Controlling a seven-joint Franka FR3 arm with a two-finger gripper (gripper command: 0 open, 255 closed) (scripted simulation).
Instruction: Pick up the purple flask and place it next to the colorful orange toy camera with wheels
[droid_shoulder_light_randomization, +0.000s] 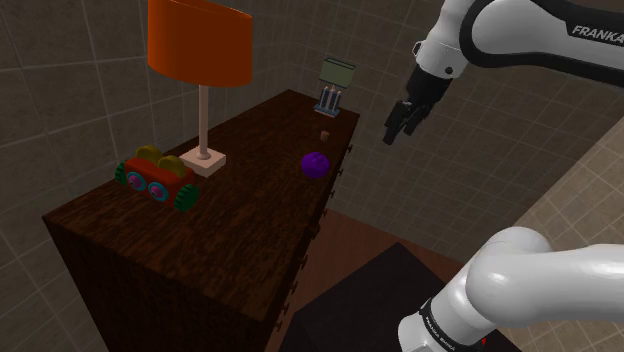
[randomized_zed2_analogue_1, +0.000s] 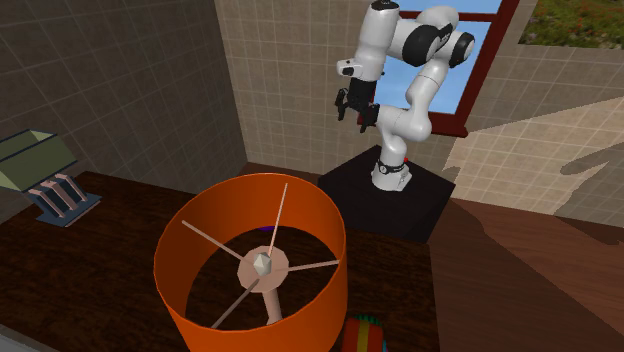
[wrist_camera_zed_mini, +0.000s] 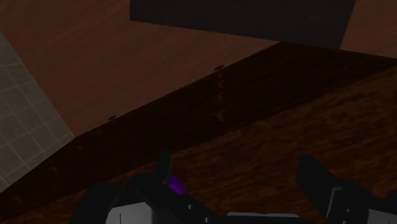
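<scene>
From beside the stand (droid_shoulder_light_randomization: 375, 295), the shoulder camera looks down the desk (droid_shoulder_light_randomization: 250, 220), lamp (droid_shoulder_light_randomization: 200, 45) at 10 o'clock. The second camera peers over that lamp toward the arm (randomized_zed2_analogue_1: 400, 60) at 1 o'clock. The wrist camera hangs high above and out in front of the desk's edge.

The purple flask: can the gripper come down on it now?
Probably yes. The purple flask stands clear on the dresser, the lamp is well aside, and the open gripper hovers nearby.

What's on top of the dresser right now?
Orange-shaded lamp, wheeled toy camera beside its base, purple flask near the drawer-side edge, small tan item and green-topped rack at the far end. Second exterior view: the shade hides most of the flask.
</scene>
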